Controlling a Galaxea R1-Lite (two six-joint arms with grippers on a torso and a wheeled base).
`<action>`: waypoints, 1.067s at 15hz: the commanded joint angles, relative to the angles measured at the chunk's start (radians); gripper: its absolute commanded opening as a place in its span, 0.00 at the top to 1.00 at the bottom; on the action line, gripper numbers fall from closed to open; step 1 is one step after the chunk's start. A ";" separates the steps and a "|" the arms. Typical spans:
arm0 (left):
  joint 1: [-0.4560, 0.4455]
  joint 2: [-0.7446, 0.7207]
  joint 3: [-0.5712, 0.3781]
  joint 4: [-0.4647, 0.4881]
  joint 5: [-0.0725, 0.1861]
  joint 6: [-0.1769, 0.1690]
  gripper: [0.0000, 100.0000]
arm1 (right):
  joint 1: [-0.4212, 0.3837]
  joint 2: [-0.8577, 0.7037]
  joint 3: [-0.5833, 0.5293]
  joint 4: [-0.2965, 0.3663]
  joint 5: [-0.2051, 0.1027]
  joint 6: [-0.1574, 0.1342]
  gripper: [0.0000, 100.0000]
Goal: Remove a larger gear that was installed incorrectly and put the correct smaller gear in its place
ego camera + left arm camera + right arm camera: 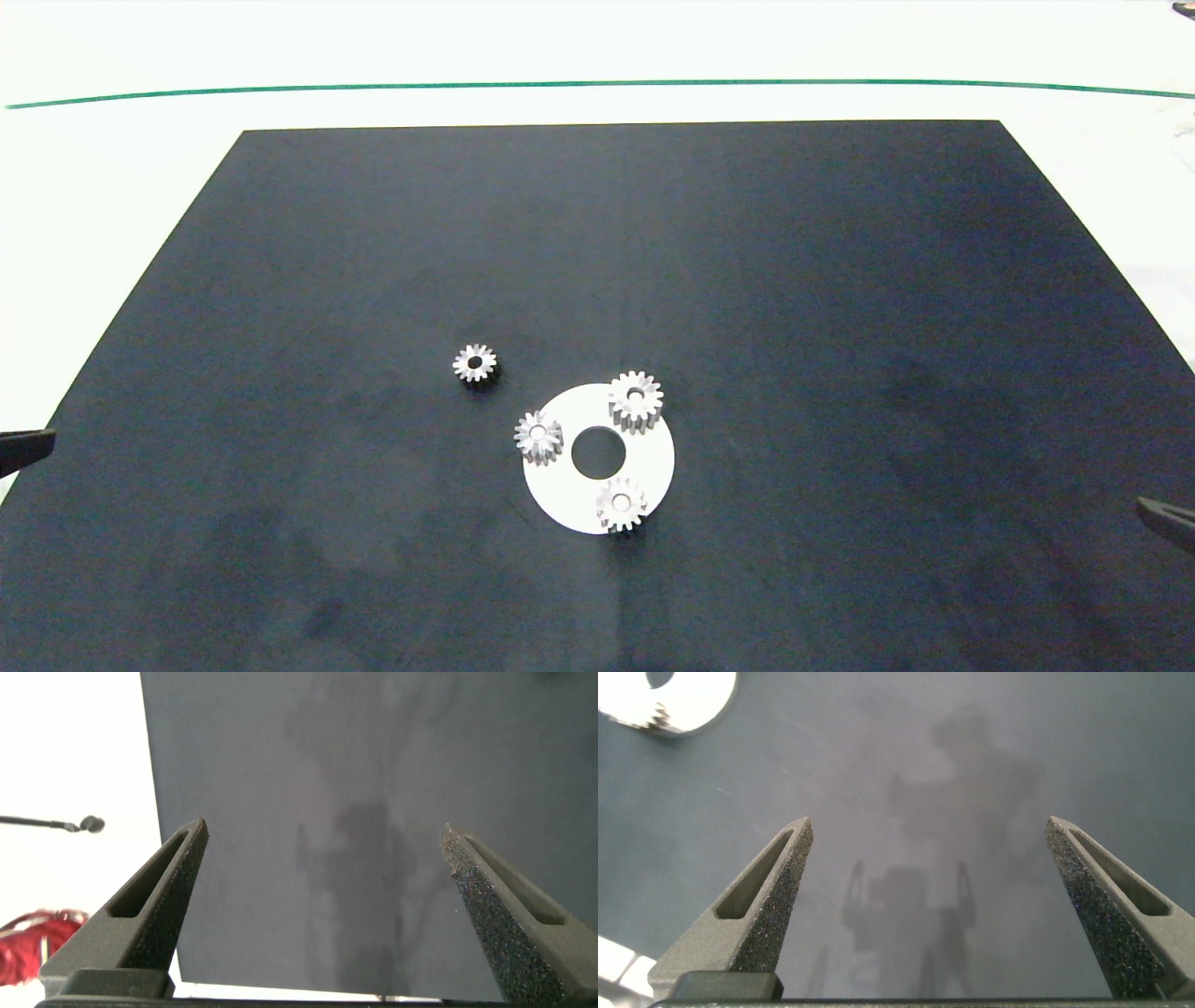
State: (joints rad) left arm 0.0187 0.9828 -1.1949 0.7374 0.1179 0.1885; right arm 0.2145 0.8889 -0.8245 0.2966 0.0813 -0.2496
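A white disc [560,499] with a round centre hole lies on the black mat, a little nearer than the middle. Three silver gears stand on its rim. The one at the far right, the larger gear [636,399], looks widest. The other two [539,435] [622,504] are smaller. A loose smaller gear [476,363] with a dark centre hole lies on the mat, far-left of the disc. My left gripper [325,835] is open over bare mat at the left edge [28,448]. My right gripper [929,826] is open at the right edge [1162,518], with part of the disc [701,691] in its view.
The black mat [840,327] covers most of a white table. A green line [597,84] runs across the table's far side. The left wrist view shows the mat's edge, a red object [37,938] and a thin dark rod [51,822] beyond it.
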 commanded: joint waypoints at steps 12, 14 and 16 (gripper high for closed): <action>-0.051 0.010 -0.038 0.063 0.000 -0.004 0.00 | 0.321 0.821 -0.768 0.257 -0.029 -0.280 0.00; -0.051 0.010 -0.040 0.063 0.000 -0.004 0.00 | 0.375 0.860 -0.846 0.338 -0.029 -0.280 0.00; -0.049 0.008 -0.041 0.063 0.000 -0.004 0.00 | 0.422 0.881 -0.857 0.337 -0.041 -0.280 0.00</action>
State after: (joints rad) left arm -0.0313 0.9968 -1.2357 0.7966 0.1172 0.1832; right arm 0.6060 1.7377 -1.6621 0.6283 0.0428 -0.5257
